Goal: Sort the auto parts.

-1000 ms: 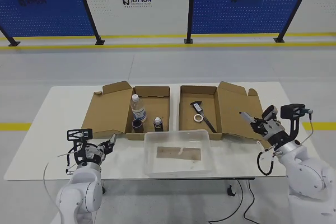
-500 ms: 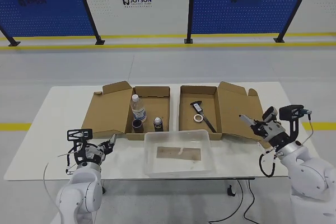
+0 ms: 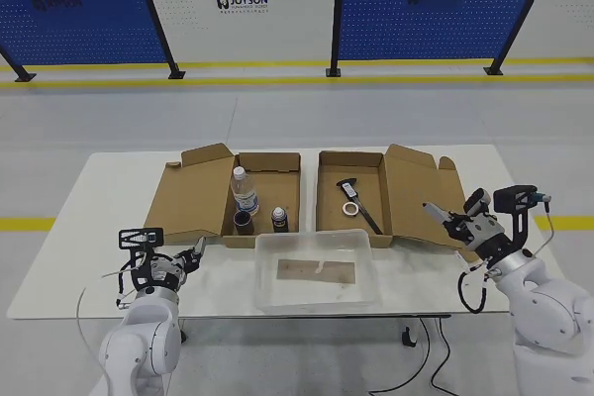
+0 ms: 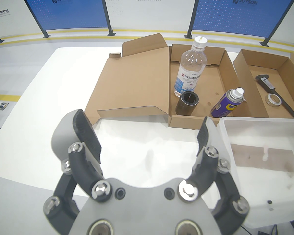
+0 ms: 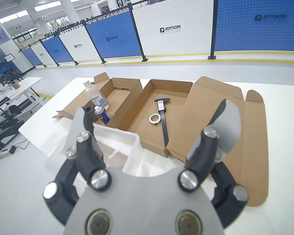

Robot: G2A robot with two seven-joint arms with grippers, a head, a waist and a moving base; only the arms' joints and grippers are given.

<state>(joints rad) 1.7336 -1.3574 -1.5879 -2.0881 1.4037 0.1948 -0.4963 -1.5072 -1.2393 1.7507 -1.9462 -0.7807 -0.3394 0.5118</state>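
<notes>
The right hand (image 3: pixel 453 210), spread and empty, had eased back slightly while the left hand (image 4: pixel 142 118) stayed spread, and with caliper (image 5: pixel 161 106) and ring (image 5: pixel 150 119) in their box (image 5: pixel 171 86) and the bin (image 5: pixel 117 133) seemingly empty, sorting looked finished.

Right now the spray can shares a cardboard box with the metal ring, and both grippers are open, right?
No. The spray can stands with the bottle in one box; the metal ring lies in the other box, per the left wrist view. The left gripper and right gripper are open.
</notes>
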